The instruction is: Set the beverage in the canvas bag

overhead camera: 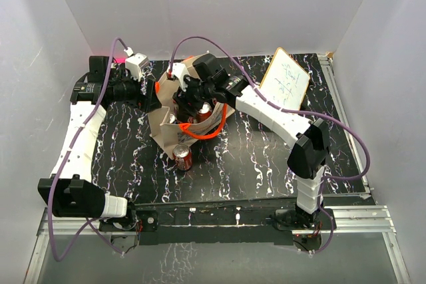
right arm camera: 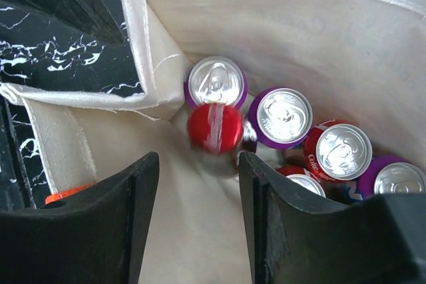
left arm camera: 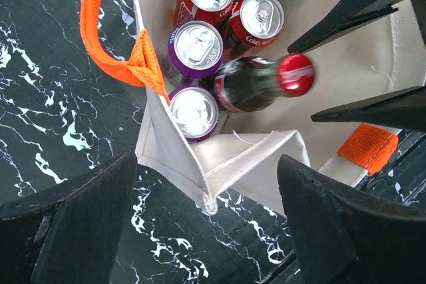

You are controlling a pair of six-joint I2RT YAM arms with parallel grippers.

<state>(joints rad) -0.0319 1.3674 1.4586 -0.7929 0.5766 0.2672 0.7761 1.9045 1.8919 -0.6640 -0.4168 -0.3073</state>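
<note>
The cola bottle [right arm camera: 214, 128] leaned inside the canvas bag [right arm camera: 333, 44], cap up beside the cans [right arm camera: 284, 116]. We judged it delivered. The right jaws stood wide astride its cap, touching nothing, and the left jaws gaped over the bag's corner. We thought it best to lift the right arm straight up — clear of the orange handle [left arm camera: 110, 38].

Beige canvas bag [left arm camera: 246, 157], orange handle [left arm camera: 100, 31], red-capped bottle [left arm camera: 256, 83], purple can [left arm camera: 196, 48], black white-veined table [left arm camera: 40, 98]
</note>
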